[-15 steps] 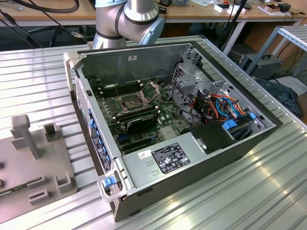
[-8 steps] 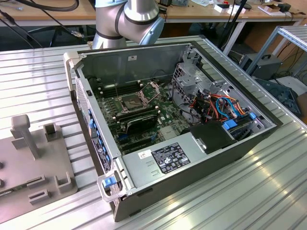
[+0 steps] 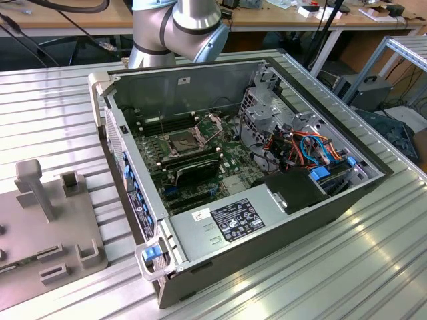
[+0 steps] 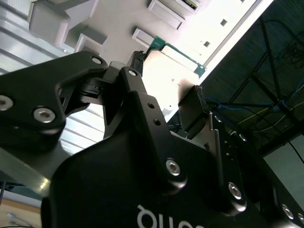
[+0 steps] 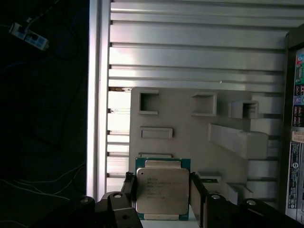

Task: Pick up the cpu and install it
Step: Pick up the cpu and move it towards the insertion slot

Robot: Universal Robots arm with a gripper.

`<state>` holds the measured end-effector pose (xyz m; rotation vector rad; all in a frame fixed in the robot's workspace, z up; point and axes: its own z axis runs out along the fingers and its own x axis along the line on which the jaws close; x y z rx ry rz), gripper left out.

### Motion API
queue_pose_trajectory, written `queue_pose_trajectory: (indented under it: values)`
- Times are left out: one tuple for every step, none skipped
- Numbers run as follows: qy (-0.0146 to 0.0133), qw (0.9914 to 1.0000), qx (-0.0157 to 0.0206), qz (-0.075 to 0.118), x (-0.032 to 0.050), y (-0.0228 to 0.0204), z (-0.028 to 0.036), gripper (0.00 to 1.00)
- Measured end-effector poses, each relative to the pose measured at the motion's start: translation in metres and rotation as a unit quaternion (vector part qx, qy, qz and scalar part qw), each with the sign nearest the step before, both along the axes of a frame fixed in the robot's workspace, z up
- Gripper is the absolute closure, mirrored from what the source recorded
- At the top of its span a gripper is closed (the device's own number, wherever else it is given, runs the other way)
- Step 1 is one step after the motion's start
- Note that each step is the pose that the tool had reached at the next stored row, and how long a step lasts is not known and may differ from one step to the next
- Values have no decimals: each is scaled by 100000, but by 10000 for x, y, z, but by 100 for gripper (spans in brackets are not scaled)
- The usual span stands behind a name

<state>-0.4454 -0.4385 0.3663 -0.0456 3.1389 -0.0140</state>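
Fingers: 2 black fingers [image 5: 129, 190] are closed against 2 opposite edges of the cpu [image 5: 161, 192]; the chip is clamped between them.
Gripper: the gripper [image 4: 166, 78] is seen from behind its black linkage in the second wrist view; screw heads and knuckles are shown in the foreground; the green edge of the chip is seen between the fingertips.
Cpu: a dull silver lid on a green board is turned toward the camera in the first wrist view; printed lines are carried on the lid.
Cpu place: it is held over the grey fixture plate [image 5: 180, 123], near one edge of it; it is raised well off the plate.
Fixture plate: rectangular recesses and raised blocks are formed in it; it is laid on the ribbed aluminium table [image 5: 190, 57]; in the exterior view it is found at the exterior view's left of the computer case [image 3: 187, 90].
Case: it is laid on its side with the panel removed; the motherboard [image 3: 230, 157] is exposed.
Socket: the cpu socket [image 3: 183, 141] is seen with its metal frame hinged open; a long black card [image 3: 193, 170] is seated just beside it.
Other parts: a grey power supply [image 3: 223, 223] is set along the near wall; orange and blue cables [image 3: 310, 147] are bundled toward the exterior view's right.
Arm: the silver-grey robot arm [image 3: 183, 23] is seen behind the case.
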Motion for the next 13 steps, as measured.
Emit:
queue_pose_trajectory:
  values:
    - [-5, 100000, 4, -1, 0, 0, 6, 45]
    - [-5, 100000, 3, -2, 0, 0, 12, 45]
    - [0, 100000, 1, 0, 0, 0, 18, 45]
    - [-5, 100000, 3, -1, 0, 0, 23, 45]
    - [-9, 100000, 5, 1, 0, 0, 29, 45]
    - [-12, 100000, 7, 0, 0, 0, 30, 45]
    - [-11, 100000, 7, -2, 0, 0, 30, 45]
    - [-9, 100000, 7, 0, 0, 0, 31, 45]
    - [-2, 100000, 1, 1, 0, 0, 44, 45]
    - [-1, 100000, 1, 1, 0, 0, 56, 45]
    - [1, 100000, 2, -1, 0, 0, 58, 45]
    - [3, 100000, 1, 1, 0, 0, 59, 45]
    - [-1, 100000, 3, 0, 0, 0, 62, 45]
